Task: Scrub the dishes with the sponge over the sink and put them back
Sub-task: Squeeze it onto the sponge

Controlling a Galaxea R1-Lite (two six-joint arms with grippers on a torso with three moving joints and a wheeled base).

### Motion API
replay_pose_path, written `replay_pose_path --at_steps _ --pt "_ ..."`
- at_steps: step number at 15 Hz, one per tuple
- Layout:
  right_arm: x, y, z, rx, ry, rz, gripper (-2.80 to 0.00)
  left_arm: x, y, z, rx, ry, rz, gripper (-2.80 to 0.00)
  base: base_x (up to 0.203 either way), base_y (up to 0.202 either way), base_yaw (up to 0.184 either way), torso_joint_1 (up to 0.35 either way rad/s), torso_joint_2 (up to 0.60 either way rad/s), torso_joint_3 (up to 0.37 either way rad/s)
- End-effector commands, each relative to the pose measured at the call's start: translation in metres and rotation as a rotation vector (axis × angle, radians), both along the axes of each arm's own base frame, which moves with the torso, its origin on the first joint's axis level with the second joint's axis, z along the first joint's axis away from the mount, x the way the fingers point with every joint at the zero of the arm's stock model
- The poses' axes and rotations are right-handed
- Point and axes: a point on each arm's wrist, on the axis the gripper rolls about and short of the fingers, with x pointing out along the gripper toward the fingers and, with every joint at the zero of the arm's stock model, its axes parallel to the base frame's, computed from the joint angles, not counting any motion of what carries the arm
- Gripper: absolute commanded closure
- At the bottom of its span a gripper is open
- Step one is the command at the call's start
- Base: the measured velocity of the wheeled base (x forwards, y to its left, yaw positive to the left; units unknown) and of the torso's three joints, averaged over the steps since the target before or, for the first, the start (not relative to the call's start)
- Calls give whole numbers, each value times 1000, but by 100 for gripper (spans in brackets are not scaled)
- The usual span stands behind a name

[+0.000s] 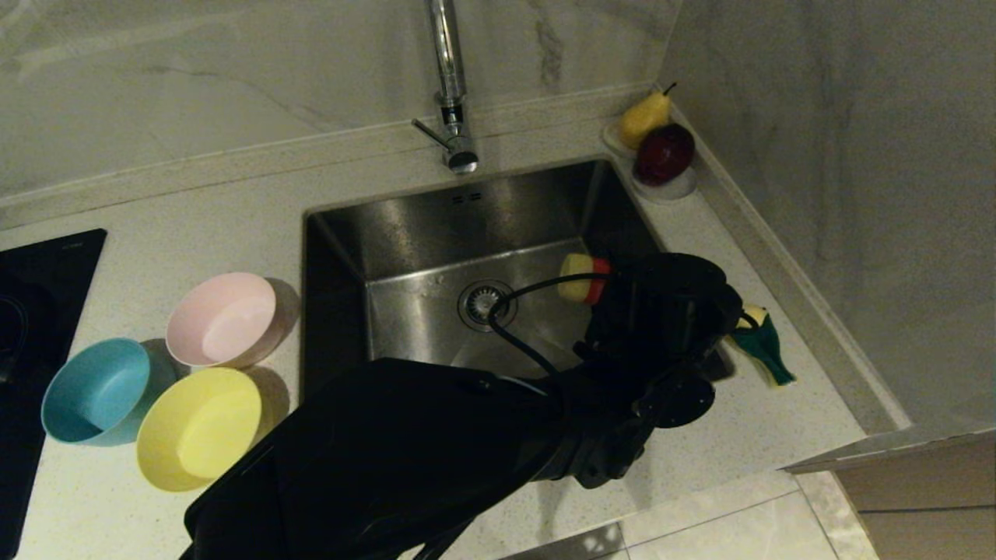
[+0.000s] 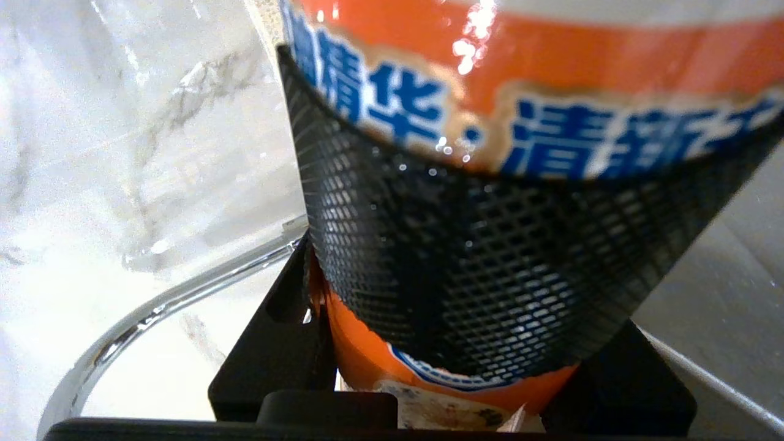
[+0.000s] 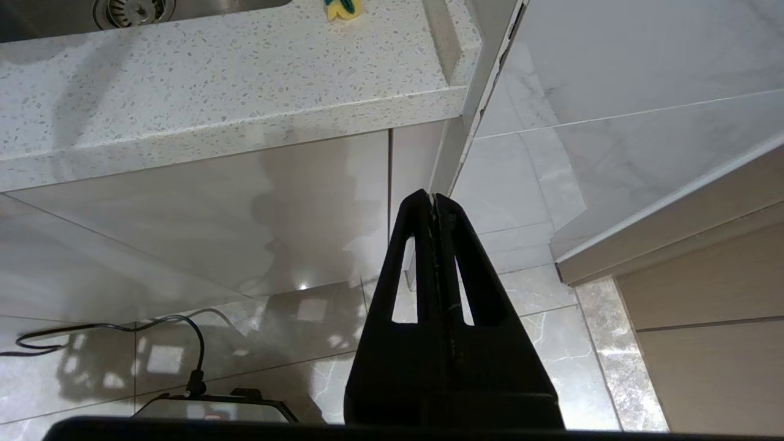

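Speckled countertop (image 1: 233, 202): pink bowl (image 1: 223, 319), blue bowl (image 1: 96, 390), yellow bowl (image 1: 200, 428) upright; L fingers (image 2: 465, 275) grip bottle (image 2: 551, 92), R fingers (image 3: 436, 245) closed.

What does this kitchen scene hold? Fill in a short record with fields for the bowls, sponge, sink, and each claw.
bowls: pink bowl, blue bowl and yellow bowl on the counter left of the sink
sponge: sponge on the counter right of the sink
sink: steel sink, no dishes in it
left claw: left claw over the sink, shut on an orange-labelled bottle
right claw: right claw shut, holding nothing, parked below the counter edge
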Motion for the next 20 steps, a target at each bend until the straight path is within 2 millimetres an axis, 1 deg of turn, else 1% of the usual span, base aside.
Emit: replay_pose_path --at_steps 1,4,15,20 --pt "0 0 0 0 0 0 0 2 1 -1 2 -4 11 0 0 0 0 0 0 0" --pt "0 0 0 0 1 0 0 5 4 2 4 -8 20 0 0 0 0 0 0 0" --pt "0 0 0 0 1 0 0 5 4 4 -3 -26 16 0 0 0 0 0 0 0" --pt "0 0 0 0 1 0 0 4 6 10 -33 -44 16 0 0 0 0 0 0 0"
